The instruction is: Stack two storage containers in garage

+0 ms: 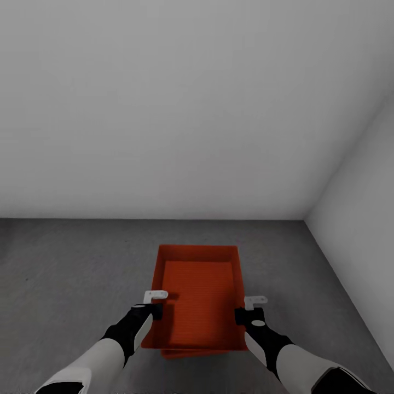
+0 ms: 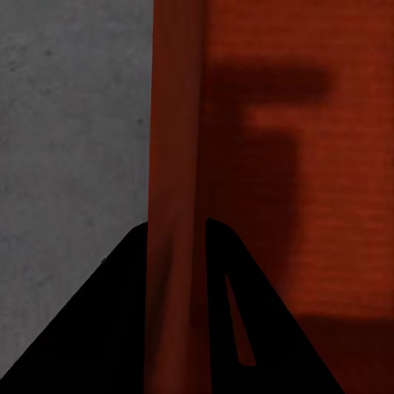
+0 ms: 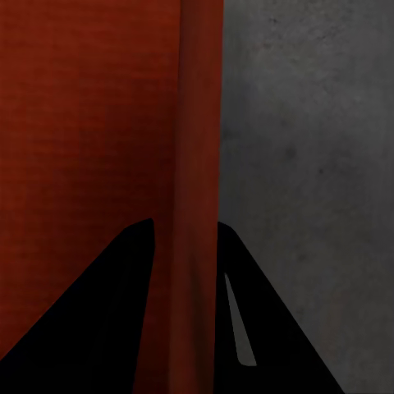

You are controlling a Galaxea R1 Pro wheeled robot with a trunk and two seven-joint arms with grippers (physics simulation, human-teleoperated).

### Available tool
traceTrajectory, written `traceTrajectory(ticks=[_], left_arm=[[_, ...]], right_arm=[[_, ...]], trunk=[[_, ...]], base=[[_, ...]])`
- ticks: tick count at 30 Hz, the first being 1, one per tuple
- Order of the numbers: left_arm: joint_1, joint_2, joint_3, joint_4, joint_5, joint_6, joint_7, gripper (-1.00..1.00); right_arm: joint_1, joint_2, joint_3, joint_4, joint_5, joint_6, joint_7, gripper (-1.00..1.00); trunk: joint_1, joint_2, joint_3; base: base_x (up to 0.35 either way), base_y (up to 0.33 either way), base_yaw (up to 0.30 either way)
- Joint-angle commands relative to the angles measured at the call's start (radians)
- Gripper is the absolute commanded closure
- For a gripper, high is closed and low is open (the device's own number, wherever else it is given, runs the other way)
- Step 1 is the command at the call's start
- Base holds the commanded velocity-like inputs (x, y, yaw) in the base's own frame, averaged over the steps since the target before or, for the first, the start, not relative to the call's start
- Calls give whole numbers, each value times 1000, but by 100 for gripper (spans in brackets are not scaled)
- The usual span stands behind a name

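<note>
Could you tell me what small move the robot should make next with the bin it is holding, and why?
Probably move it back a little toward the robot, to line it up over the lower container before lowering. The left gripper and right gripper each straddle a side wall of the upper container, and the lower container peeks out beneath its near edge on the concrete floor, so the upper one is still held well above the lower one and not yet lined up with it.
</note>
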Motion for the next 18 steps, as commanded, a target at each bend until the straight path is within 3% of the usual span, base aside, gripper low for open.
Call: traceTrajectory(ticks=[1, 18], left_arm=[[-1, 0, 19, -56, -21, 8, 4, 100], [-1, 0, 19, -56, -21, 8, 4, 100]], right_arm=[[0, -1, 8, 17, -18, -5, -2, 100], [0, 0, 8, 17, -18, -4, -1, 100]], trunk=[[0, -1, -3], [0, -1, -21]], base=[[0, 0, 0], [0, 0, 0]])
